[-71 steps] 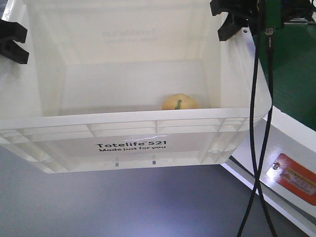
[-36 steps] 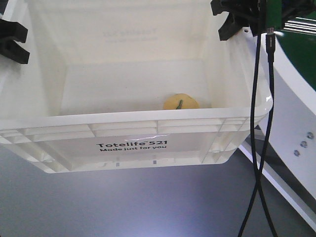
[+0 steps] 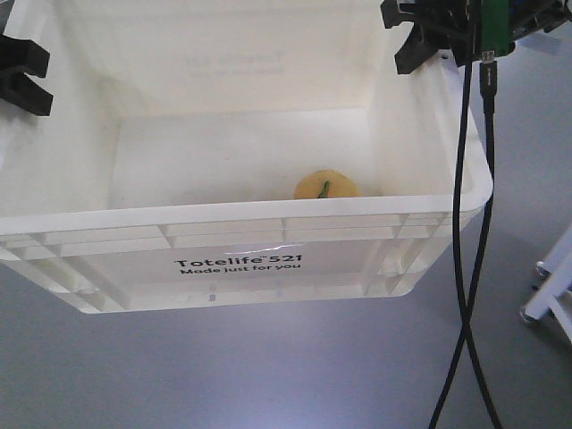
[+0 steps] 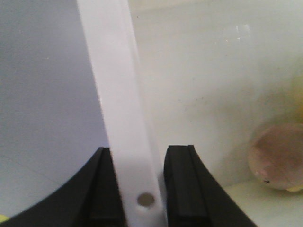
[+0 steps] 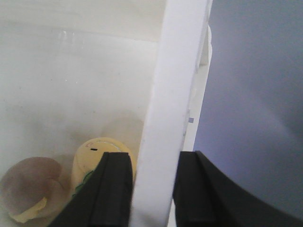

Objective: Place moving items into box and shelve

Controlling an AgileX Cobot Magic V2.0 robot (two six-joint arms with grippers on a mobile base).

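Observation:
The white box [image 3: 232, 234], printed "Totelife 521", hangs above the grey floor, held at both side rims. My left gripper [image 3: 22, 76] is shut on the left rim [image 4: 118, 94], with its fingers astride the wall [image 4: 137, 184]. On the opposite side, my right gripper [image 3: 420, 40] is shut on the right rim [image 5: 177, 85], one finger inside and one outside [image 5: 154, 189]. Inside the box at the front right lies a yellow-orange ball with a green stripe [image 3: 327, 186] [image 5: 97, 153]. A pale pinkish ball [image 4: 279, 158] [image 5: 28, 189] rests beside it, hidden by the front wall in the front view.
Grey floor [image 3: 268, 366] lies under and around the box. Black cables [image 3: 474, 268] hang down from the right arm at the right. A white frame leg with a caster [image 3: 545, 295] shows at the right edge.
The green-topped table and white bench at the right slid out of view, and grey floor shows there now. The box, the balls and both grippers kept their places in the view.

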